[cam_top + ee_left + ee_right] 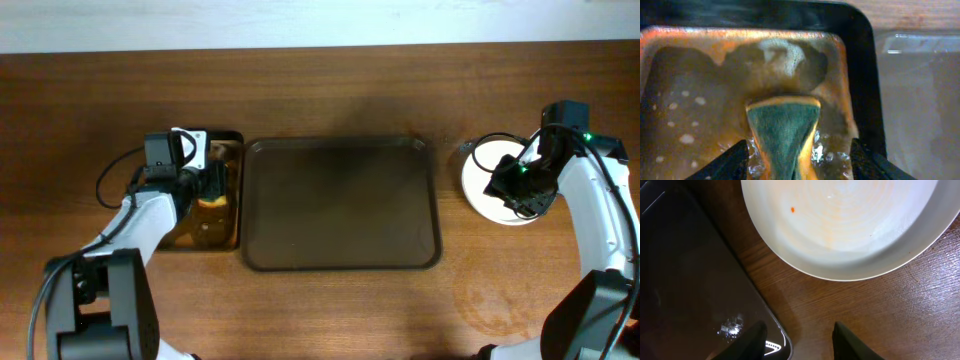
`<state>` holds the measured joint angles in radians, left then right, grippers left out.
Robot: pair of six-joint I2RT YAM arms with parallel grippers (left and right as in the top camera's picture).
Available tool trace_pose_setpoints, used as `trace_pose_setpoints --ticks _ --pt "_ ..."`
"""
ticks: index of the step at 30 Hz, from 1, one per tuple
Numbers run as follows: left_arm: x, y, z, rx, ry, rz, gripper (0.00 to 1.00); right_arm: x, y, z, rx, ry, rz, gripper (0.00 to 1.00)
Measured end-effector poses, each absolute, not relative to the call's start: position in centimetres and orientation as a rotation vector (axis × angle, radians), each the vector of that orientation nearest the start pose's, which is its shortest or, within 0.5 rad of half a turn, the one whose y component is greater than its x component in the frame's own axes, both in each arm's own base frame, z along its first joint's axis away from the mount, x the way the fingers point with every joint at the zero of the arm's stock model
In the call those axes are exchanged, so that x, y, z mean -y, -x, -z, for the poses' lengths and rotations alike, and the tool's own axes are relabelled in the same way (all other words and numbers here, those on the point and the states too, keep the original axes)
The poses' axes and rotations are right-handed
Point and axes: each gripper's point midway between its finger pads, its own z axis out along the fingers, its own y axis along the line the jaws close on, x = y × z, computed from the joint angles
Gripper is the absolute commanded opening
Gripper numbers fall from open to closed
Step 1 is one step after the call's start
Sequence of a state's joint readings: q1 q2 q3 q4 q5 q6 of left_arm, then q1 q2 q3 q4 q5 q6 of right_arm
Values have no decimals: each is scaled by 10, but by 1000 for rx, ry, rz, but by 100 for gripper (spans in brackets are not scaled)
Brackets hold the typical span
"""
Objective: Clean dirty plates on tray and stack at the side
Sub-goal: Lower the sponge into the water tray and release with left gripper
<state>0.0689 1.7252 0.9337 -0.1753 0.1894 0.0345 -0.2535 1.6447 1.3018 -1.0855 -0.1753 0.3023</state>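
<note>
Right hand: fingers apart, nothing between them. It hovers over bare counter, in the gap between two things.

- Ahead of the fingertips: the white plate, flat on the counter and well clear of the fingers. From overhead it shows as one white disc half under my wrist. I cannot tell how many plates are stacked there.
- Plate face is nearly plain white. One small orange speck and a faint orange tint show near the middle. My judgement is wiped, though not spotless.
- To the left of the fingers: a rounded corner of the brown tray, just beside the plate but not touching it. The tray floor carries nothing.

Left hand: low over the small black tray.

- The sponge sits between the fingers, green side up, in foamy orange-brown water.
- Fingers are spread wide, with foam showing between the sponge and the right finger. I cannot tell whether I have a grip on it.
- It seems sensible to park the sponge here, so the drips stay in the black tray.

Reading: with the brown tray bare and the plate set aside, the job looks close to done. The speck may want one more pass.
</note>
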Motion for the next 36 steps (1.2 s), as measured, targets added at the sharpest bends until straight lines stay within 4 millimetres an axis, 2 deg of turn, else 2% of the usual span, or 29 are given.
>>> trace_pose_setpoints --ticks 2,3,5,7,11,16,17,19,20,22,23,26,28,30,36 --pt "5 -410 -40 -2546 -30 205 34 52 -322 -110 -2882 -803 -268 44" --pt "5 -410 -40 -2544 -26 206 11 52 -322 -110 -2882 -802 -268 44" --pt "5 -408 -39 -2553 -30 207 1 52 -322 -110 -2882 -802 -268 44" --pt "5 -402 -35 -2585 -25 212 0 52 -322 -110 -2882 -802 -268 44" --pt "5 -401 -33 -2591 -23 211 0 52 -322 -110 -2883 -802 -268 44" --pt "-10 -401 -3 -2669 49 105 0 52 -321 -110 -2886 -804 -268 44" --pt "-12 -403 -3 -2671 73 86 11 52 -321 -110 -2887 -804 -268 44" --pt "-16 -405 -4 -2668 110 69 24 52 -321 -110 -2887 -805 -268 44" --pt "-18 -405 -5 -2672 125 50 38 52 -320 -110 -2889 -806 -268 44" --pt "-24 -402 -6 -2689 153 25 49 52 -320 -110 -2891 -805 -268 44" --pt "-25 -402 -9 -2690 162 24 51 52 -320 -110 -2891 -806 -269 44" --pt "-15 -397 -28 -2678 145 101 48 52 -320 -110 -2892 -806 -268 44" --pt "-7 -389 -39 -2690 132 158 42 52 -320 -110 -2892 -807 -269 44" --pt "-4 -380 -38 -2726 131 181 28 52 -320 -110 -2892 -806 -269 44" --pt "-1 -374 -35 -2750 133 203 25 52 -320 -110 -2892 -807 -269 43"
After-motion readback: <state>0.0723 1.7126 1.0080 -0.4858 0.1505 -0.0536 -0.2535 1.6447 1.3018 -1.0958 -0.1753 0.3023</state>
